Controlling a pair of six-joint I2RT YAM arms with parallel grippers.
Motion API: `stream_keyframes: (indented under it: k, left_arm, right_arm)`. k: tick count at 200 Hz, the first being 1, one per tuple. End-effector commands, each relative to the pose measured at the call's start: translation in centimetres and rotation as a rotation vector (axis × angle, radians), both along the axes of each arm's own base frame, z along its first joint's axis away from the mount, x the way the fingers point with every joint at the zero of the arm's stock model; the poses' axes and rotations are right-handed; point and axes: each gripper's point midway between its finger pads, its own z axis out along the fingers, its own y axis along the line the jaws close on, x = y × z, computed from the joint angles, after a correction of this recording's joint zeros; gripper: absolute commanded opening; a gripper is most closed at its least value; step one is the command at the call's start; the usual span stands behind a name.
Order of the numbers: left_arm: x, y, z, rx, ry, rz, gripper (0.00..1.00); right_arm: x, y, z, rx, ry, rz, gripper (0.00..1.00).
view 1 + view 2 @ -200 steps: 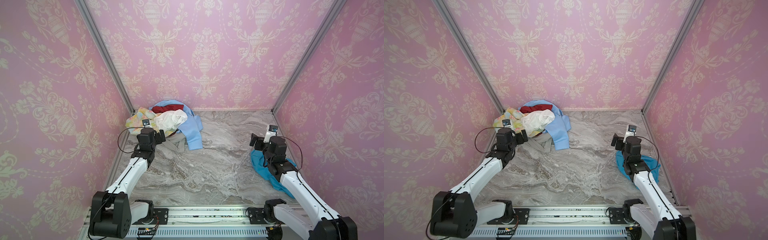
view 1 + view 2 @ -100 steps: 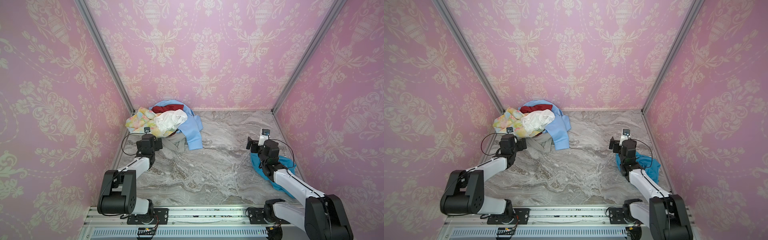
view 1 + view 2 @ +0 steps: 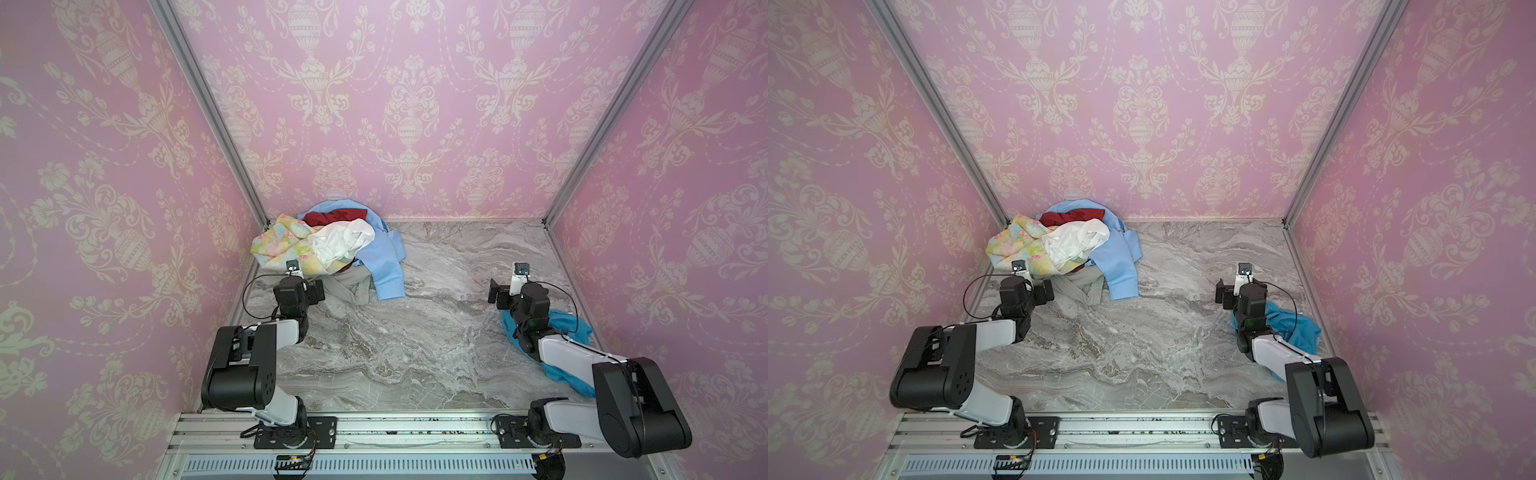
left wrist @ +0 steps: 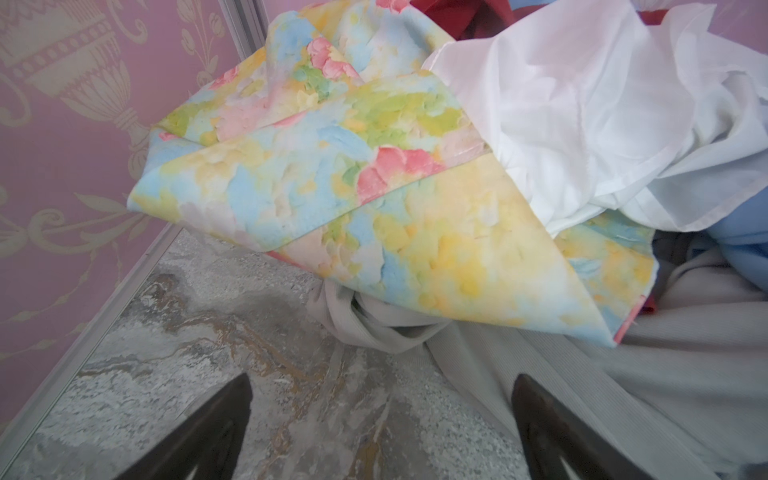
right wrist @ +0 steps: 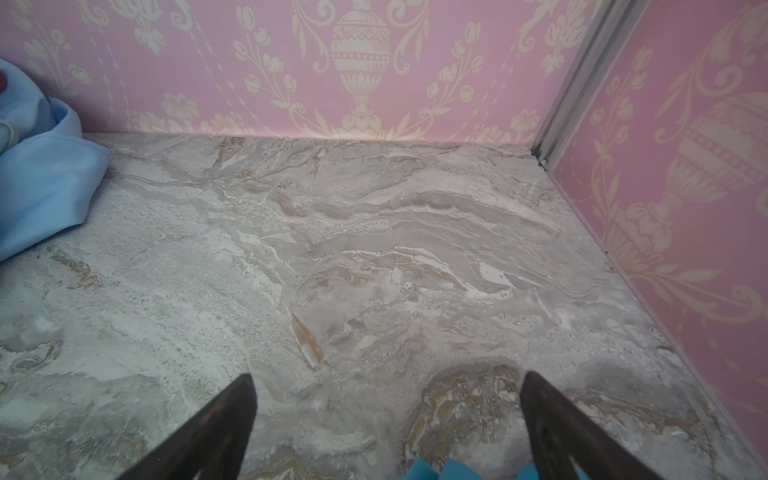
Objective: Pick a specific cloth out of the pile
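Starting at the left, my left gripper sits low over the marble table, jaws spread wide with nothing between them. It faces the near edge of the pile, just short of a grey piece that trails out from underneath. In the left wrist view the floral yellow cloth fills the front of the heap, with a thin white cloth crumpled beside it. In both top views a dark red piece shows at the back, and the sky-blue shirt spills off the heap's right side onto the table.

The middle of the table is bare. Further right, my right gripper is also released, jaws wide over bare marble and gripping nothing.

The teal cloth is not in the heap at all. It lies well apart from it, bunched on the table by the right wall, partly under my right arm, and only a scrap of it shows at the edge of the right wrist view. I judge the picking-out as good as done.

It looks light, limp and soft, so I expect it to drape and slide rather than keep a shape. If I must take it again, I would pinch a raised fold on its exposed side, not a flat edge
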Motion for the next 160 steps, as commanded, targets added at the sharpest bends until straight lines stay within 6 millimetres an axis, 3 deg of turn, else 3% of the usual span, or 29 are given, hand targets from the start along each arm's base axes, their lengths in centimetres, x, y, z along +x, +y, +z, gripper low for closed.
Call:
stream_keyframes:
  k: [1,69,95,108,160]
  left_arm:
    - [-0.1,-0.8,-0.3,-0.014,-0.038,-0.046,0.99]
    - [-1.1,-1.1,-0.9,0.009,-0.112,-0.048,0.99]
    - [-1.1,-1.0,-0.8,0.015,-0.119,-0.043,0.99]
    - [-1.1,-1.0,-0.8,0.017,-0.12,-0.043,0.99]
    - [-1.1,-1.0,-0.7,0.019,-0.123,-0.044,0.99]
  right_arm:
    - [0.3,0.5,-0.2,-0.003,-0.015,0.029,1.0]
    - [0.4,0.7,-1.3,0.02,-0.054,0.047,1.0]
    - [0.9,0.8,-2.5,0.025,-0.095,0.055,1.0]
    - [1.1,0.4,-3.3,0.045,-0.023,0.044,1.0]
    - [1.5,-0.1,-3.3,0.097,-0.019,0.056,1.0]
